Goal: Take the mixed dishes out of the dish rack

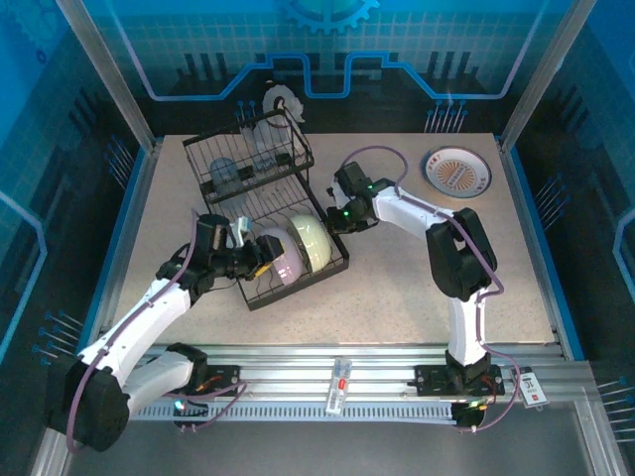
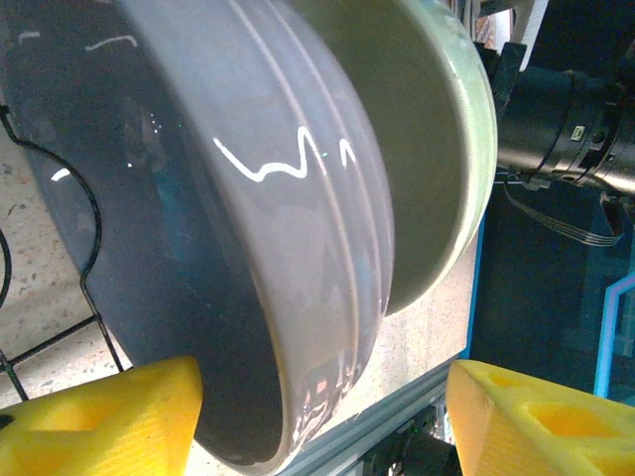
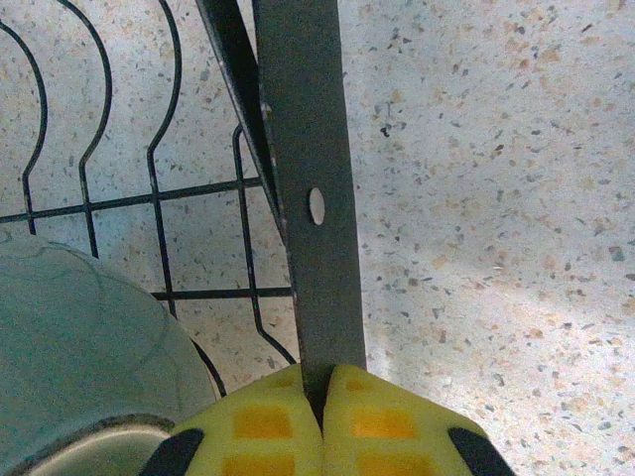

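The black wire dish rack (image 1: pixel 298 285) lies left of the table's middle. On its lower tray a lavender bowl (image 1: pixel 278 256) and a pale green bowl (image 1: pixel 316 241) stand on edge, side by side. My left gripper (image 1: pixel 260 260) is open, and its yellow fingers (image 2: pixel 99 416) straddle the lavender bowl's (image 2: pixel 198 198) rim, with a wide gap on the right side. Just right of it is the green bowl (image 2: pixel 427 149). My right gripper (image 1: pixel 332 216) is shut on the rack's flat grey edge bar (image 3: pixel 317 248). A clear tumbler (image 1: pixel 226 177) stands in the raised basket tier.
A white plate with an orange-patterned rim (image 1: pixel 457 170) rests on the table at the back right. A white-and-grey object (image 1: pixel 283 102) sits behind the rack at the table's far edge. The right arm (image 2: pixel 566 139) hangs close to the right of the bowls.
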